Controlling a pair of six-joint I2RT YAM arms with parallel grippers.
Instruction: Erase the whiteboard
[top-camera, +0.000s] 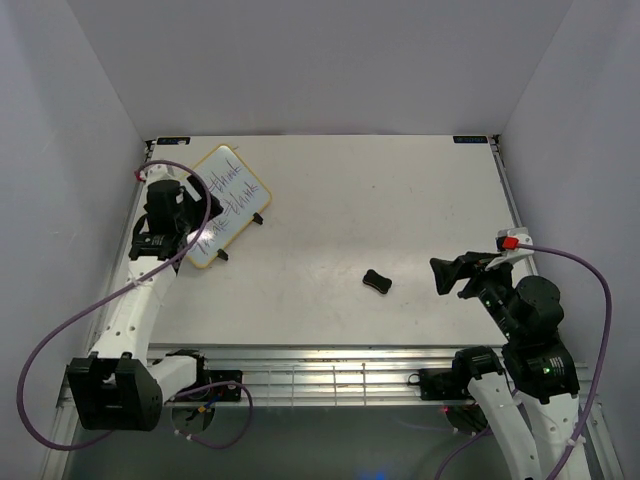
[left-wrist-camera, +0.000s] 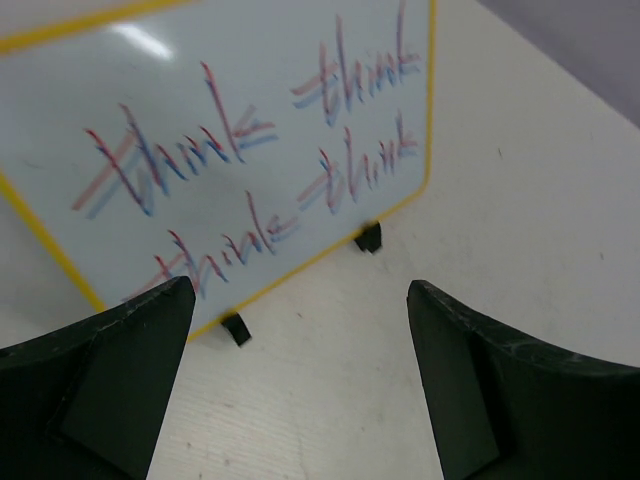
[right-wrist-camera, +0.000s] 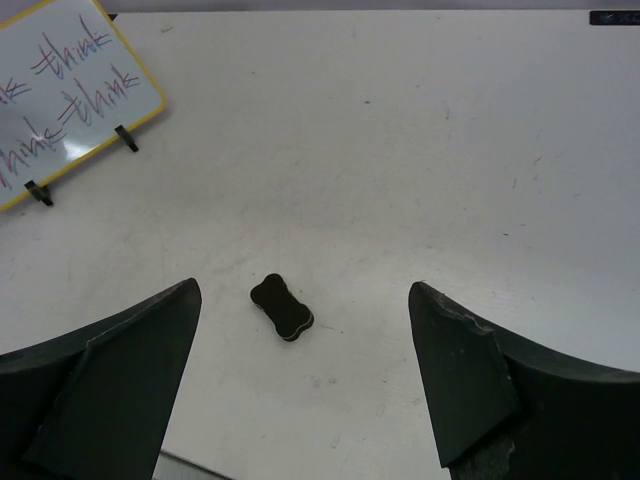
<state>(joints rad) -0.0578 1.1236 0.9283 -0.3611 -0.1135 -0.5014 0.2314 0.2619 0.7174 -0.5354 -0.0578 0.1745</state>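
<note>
Both jaws wide, empty. Whiteboard (top-camera: 235, 190) at ten o'clock (writing intact) stands propped on feet (top-camera: 262, 218); eraser (top-camera: 377, 282) lies centre. Risk: wiping pressure could tip it.

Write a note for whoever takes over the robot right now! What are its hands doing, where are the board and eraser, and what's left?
Hands: the left gripper is open and empty, hovering just in front of the whiteboard. The right gripper is open and empty, facing the eraser without touching it.
Things: the whiteboard stands propped on its feet at the far left of the table. The eraser lies mid-table, to its right.
Done: nothing; the writing is all there.
Left: pick up the eraser and wipe the board clean.
</note>
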